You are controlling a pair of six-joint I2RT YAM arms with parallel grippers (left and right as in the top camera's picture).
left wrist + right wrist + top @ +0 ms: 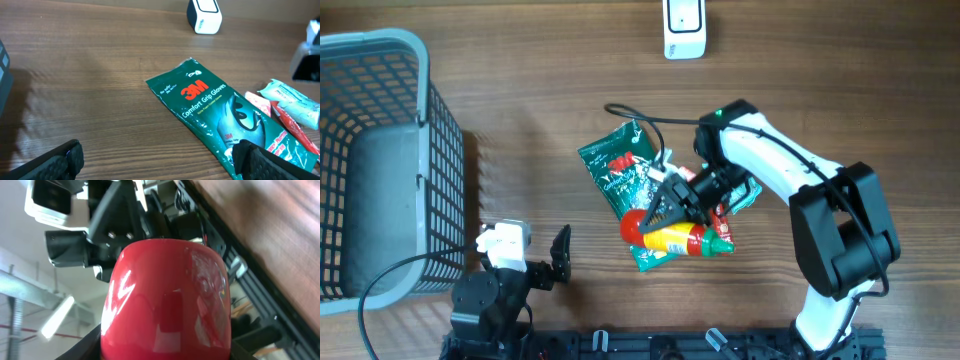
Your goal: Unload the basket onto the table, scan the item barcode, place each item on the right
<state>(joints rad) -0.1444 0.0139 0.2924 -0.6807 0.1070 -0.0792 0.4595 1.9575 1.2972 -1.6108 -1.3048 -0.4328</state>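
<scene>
- Your right gripper (658, 212) is clamped on the red end of the bottle (678, 238), its jaws about half apart with the bottle filling the gap between them
- From your right wrist camera that glossy red end takes up most of the frame; the fingers show only as dark slivers at the bottom corners, and the table's edge runs across the upper right
- You'll find the bottle near the middle of the wooden table (520, 80), lying on its side: red end toward your left arm's side, yellow and red body, green tip pointing right
- It overlaps the near end of the green 3M glove packet (615, 165), which lies flat and slants away toward the far side; from above you cannot tell whether the bottle rests on the packet or is raised off it
- Your left gripper (159, 157) is spread wide with nothing in it; it is held up above the near left of the table, well apart from the bottle, with its two black fingertips framing the bottom of its own camera view
- That left wrist view looks across the glove packet, whose white lettering reads "Comfort Grip Gloves"; a white and teal packet (295, 102) lies just beside it on the right
- Your white scanner unit (683, 28) stands at the far edge of the table, beyond the glove packet and well apart from the bottle
- Your grey mesh basket (425, 150) stands at the far left, beside your left arm
</scene>
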